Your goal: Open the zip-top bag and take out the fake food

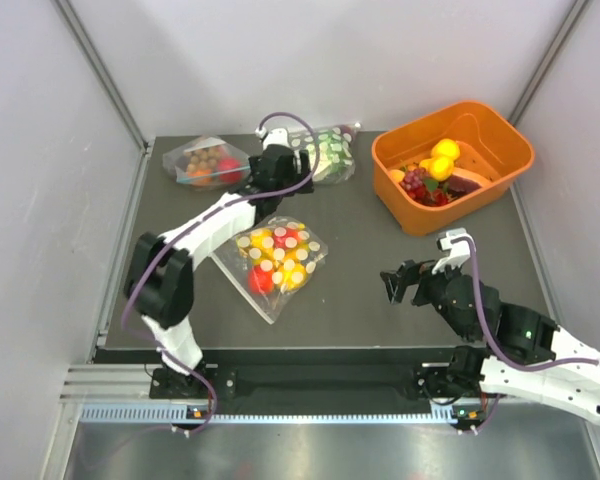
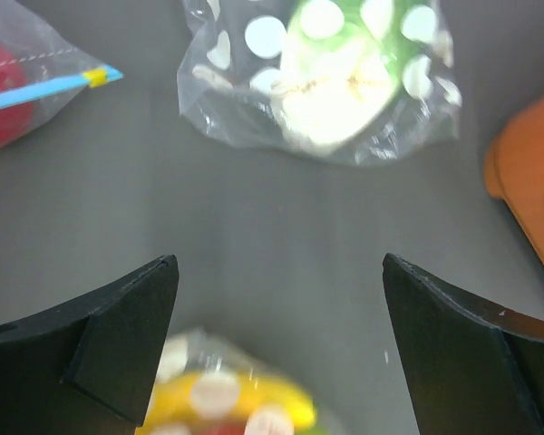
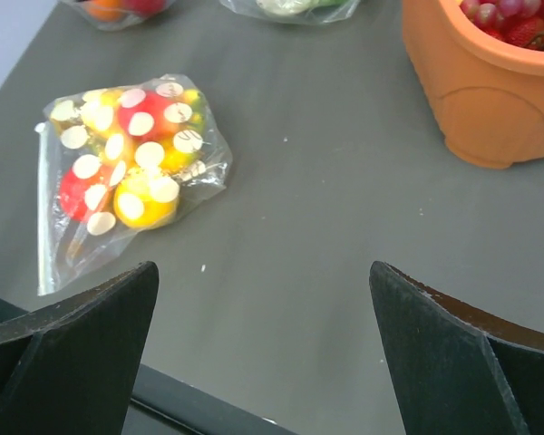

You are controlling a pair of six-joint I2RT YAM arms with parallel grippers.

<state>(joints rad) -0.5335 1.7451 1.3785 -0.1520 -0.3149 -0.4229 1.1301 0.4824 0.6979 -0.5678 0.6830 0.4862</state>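
The zip-top bag (image 1: 332, 152) lies flat at the far edge of the surface (image 1: 380, 250), about midway along it, clear plastic with white dots. The ruffled green lettuce (image 2: 335, 82) sits inside it. I can't make out a purple piece from here, and I can't tell whether the zip is sealed.

The left claw (image 1: 290, 165) hangs over the surface at the bag's near-left side, apart from the plastic. In its own wrist view the black fingers (image 2: 118, 317) stand wide apart with nothing between them, and the bag lies just ahead of the tips.

Nearer the middle of the surface is a second dotted bag (image 1: 273, 258) holding yellow and red pieces; it rests under the left arm. In the far left corner lies a plain clear bag (image 1: 205, 162) with a blue zip strip and reddish round pieces inside.

An orange bin (image 1: 500, 150) stands in the far right corner, well apart from the zip-top bag, holding lemons (image 1: 442, 155) and dark grapes (image 1: 413, 180).

The right claw (image 1: 405, 280) hovers over the near right part of the surface. Its fingers are spread wide and hold nothing, pointing toward the open stretch between the second dotted bag and the bin.
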